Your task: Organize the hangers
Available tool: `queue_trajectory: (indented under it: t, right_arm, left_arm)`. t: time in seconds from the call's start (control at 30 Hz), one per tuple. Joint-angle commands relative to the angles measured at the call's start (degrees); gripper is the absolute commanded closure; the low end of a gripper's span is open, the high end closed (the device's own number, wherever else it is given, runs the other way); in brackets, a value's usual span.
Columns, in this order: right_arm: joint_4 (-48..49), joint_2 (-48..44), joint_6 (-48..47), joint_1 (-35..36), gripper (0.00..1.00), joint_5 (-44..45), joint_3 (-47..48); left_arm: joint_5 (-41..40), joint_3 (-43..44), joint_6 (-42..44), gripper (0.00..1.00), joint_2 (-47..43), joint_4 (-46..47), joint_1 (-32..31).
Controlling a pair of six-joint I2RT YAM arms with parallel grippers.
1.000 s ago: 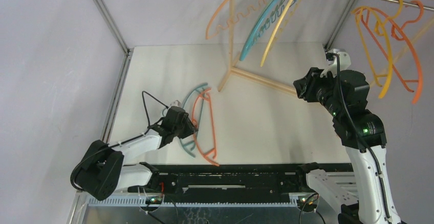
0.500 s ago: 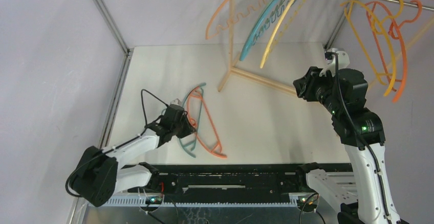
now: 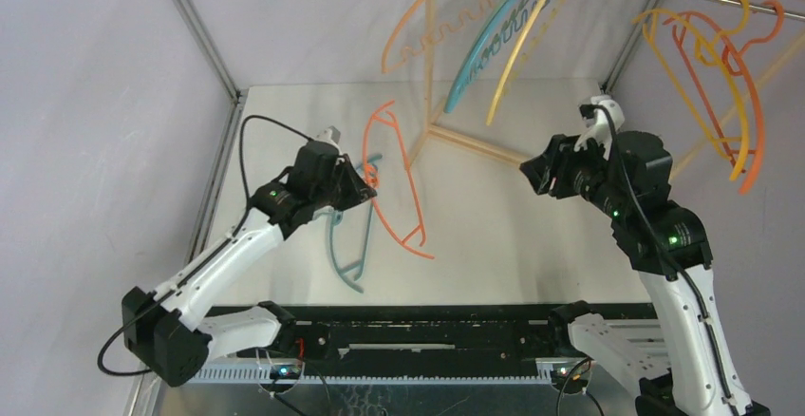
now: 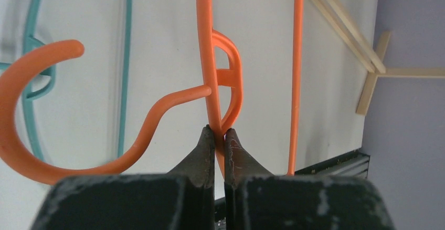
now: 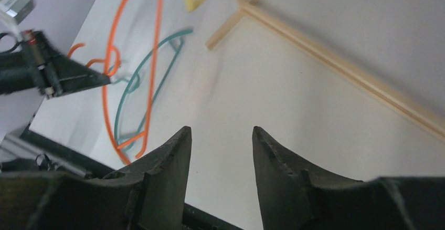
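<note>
Up and toward twelve o'clock since the earlier frame goes the left end effector [image 4: 219,135], clenched on the orange hanger [image 4: 205,41] beside its hook, above the teal hanger [image 4: 126,56] on the tabletop [image 3: 494,217]. Pinching near the hook should limit swing. The rack base [image 3: 484,146] lies at two o'clock, and the right end effector [image 5: 222,135] is moving, released, at three.

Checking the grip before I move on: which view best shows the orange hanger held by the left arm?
Left wrist: the left gripper pinches the orange hanger on its bar beside the hook, close up. Top external shows the hanger's whole outline, but the contact is unclear. Right wrist shows it fairly large, at the left.
</note>
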Motion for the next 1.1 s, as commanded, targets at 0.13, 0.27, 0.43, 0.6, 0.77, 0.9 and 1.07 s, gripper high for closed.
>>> queue_trajectory:
  t: [0.13, 0.27, 0.43, 0.6, 0.77, 0.9, 1.07]
  right_arm:
    - [-0.59, -0.47, 0.84, 15.59, 0.43, 4.37, -1.08]
    - [-0.67, 1.52, 1.39, 26.56, 0.41, 10.55, -2.63]
    - [0.75, 4.84, 3.57, 38.74, 0.37, 17.98, -4.3]
    - [1.43, 9.12, 5.74, 48.59, 0.33, 25.5, -4.35]
    - [0.27, 13.43, 8.99, 55.54, 0.32, 34.9, -4.42]
    - [-0.9, 15.63, 10.04, 58.2, 0.31, 39.29, -4.41]
    - [-3.88, 18.07, 11.98, 62.1, 0.29, 49.73, -4.32]
  left_arm:
    - [2.69, 3.2, -3.0, 1.0, 9.01, -0.48, -6.45]
    - [2.89, 6.76, -3.49, 1.0, 13.68, -0.22, -9.23]
    - [2.45, 13.48, -3.76, 1.0, 18.58, -0.79, -9.96]
    - [2.33, 21.26, -4.13, 1.0, 22.49, -2.85, -10.62]
    - [2.07, 29.26, -2.84, 1.0, 25.12, -7.87, -11.14]
    - [1.76, 31.9, -2.35, 1.0, 24.81, -10.38, -11.32]
    - [1.7, 32.66, -2.54, 1.0, 23.99, -11.65, -12.32]
